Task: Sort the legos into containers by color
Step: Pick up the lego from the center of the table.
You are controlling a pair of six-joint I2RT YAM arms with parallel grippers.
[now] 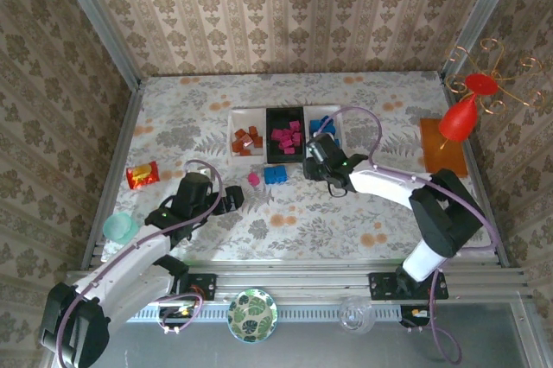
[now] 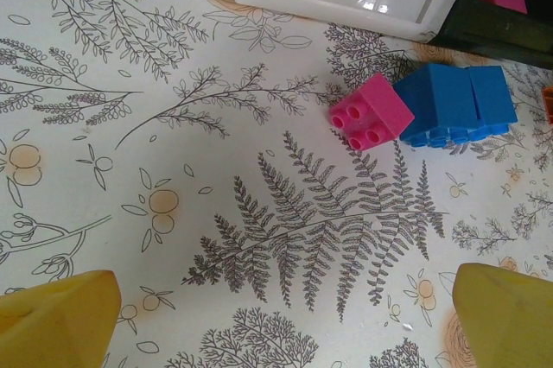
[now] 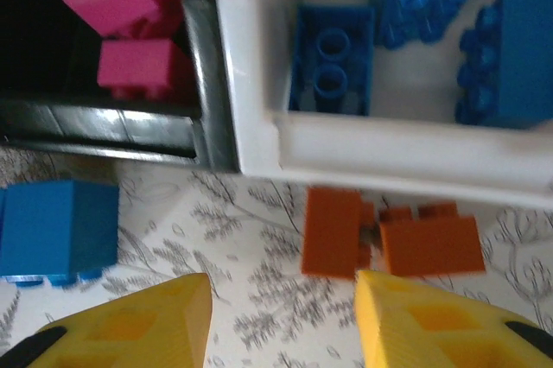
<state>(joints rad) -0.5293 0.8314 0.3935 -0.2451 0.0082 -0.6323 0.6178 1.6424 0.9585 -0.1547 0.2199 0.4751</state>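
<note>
I see the left gripper (image 2: pixel 285 323) spread near a pink brick (image 2: pixel 373 112); right gripper (image 3: pixel 283 323) spread too. Orange bricks (image 3: pixel 333 231) lie before it

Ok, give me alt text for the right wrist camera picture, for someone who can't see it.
The right claw hangs open near two orange bricks lying on the table beside a white tray of blue bricks. Left of it sit a black tray holding pink bricks and a loose blue brick.
</note>
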